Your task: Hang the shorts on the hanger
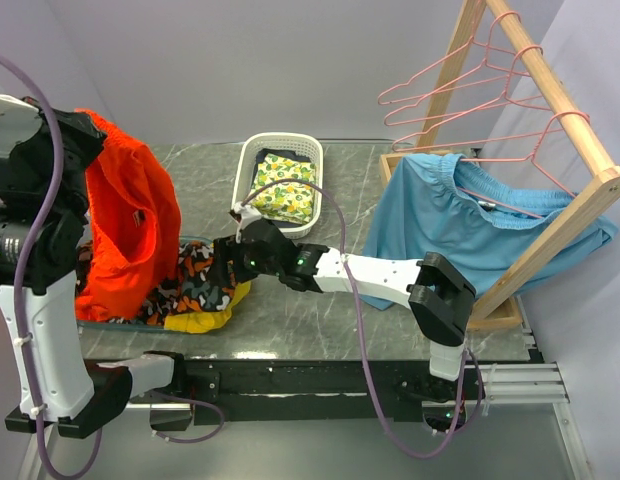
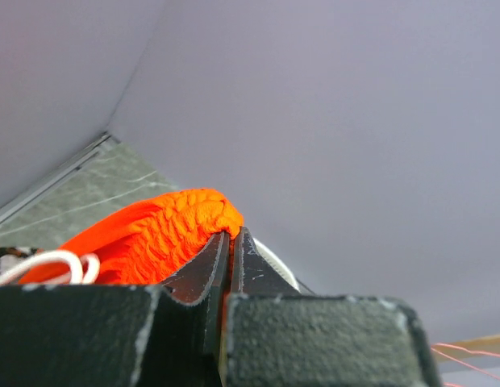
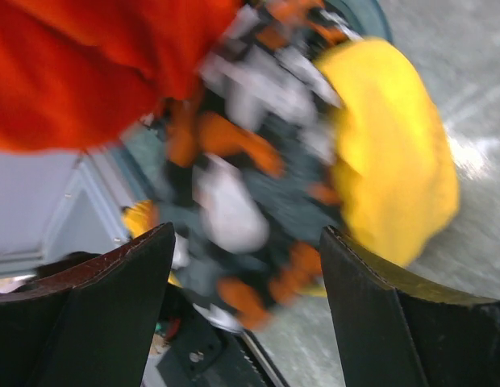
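— Where are the shorts hanging, and how many pairs am I counting?

— One red-orange pair. The shorts point(image 1: 130, 215) are hanging at the far left of the bench point(image 1: 320, 325), lifted by the waistband, with the lower edge reaching down to the pile of cloth. The left pincer point(image 2: 231, 239) is clamping them, its jaws pressing tight together on the gathered waistband.

— Is the overhead view showing that grip?

— No, from above the arm is covering it. The left wrist view is giving it, along with one white drawstring point(image 2: 48, 262) looping beside the band.

— And the other pincer?

— The right pincer point(image 3: 246, 234) is standing wide apart and gripping nothing. It is pointing at the pile below the shorts. Its own view is coming out blurred. Even so, it is showing red fabric at the top, one orange-black-white patterned cloth point(image 3: 234, 201) in the middle and one yellow cloth point(image 3: 395, 153) at the right.

— Further out?

— Only the overhead view is showing the rest plainly. One white basket point(image 1: 312, 150) is holding one yellow-green printed cloth point(image 1: 283, 190). One wooden rack point(image 1: 565, 100) at the right is carrying three pink wire hangers point(image 1: 440, 85), as far as I am counting. Two are hanging bare, and the third is carrying one pair of light blue shorts point(image 1: 450, 220). Two arms are showing, with one pincer each.
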